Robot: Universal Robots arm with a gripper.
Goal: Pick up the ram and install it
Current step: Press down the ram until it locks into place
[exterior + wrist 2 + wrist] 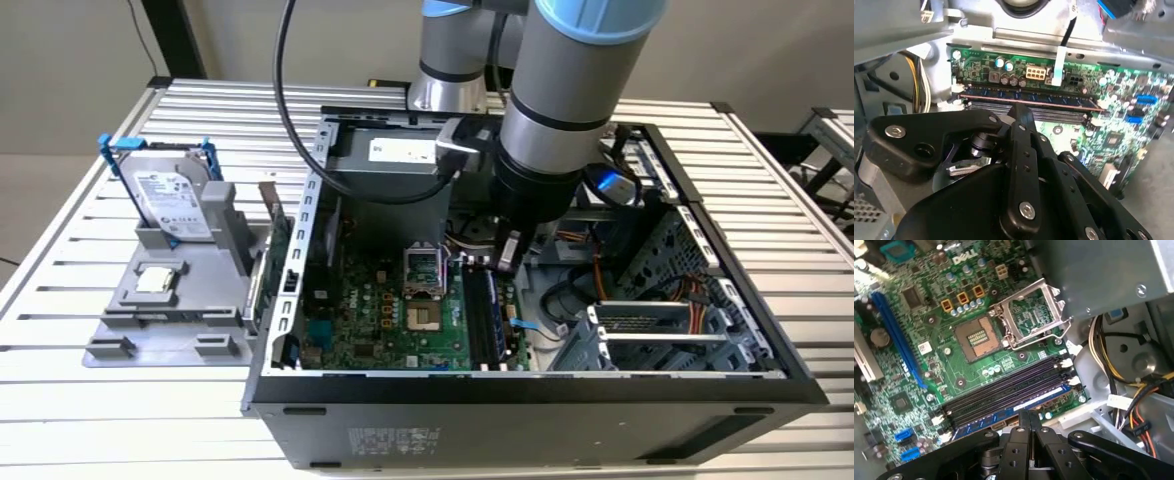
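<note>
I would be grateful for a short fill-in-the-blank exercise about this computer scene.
1. The hard drive sits in a frame with ___ handles.
2. The ram stands in a slot on the ___ motherboard.
3. Inside the open computer ___, the hand hangs over the ram.
4. The lid of the CPU socket is ___.
Missing words: blue; green; case; open.

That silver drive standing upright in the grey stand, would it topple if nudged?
Probably not easily: the hard drive stands upright in the grey stand, which braces its lower edge. Its metal casing looks stiff and likely heavy for its size, so it should not flex.
</note>
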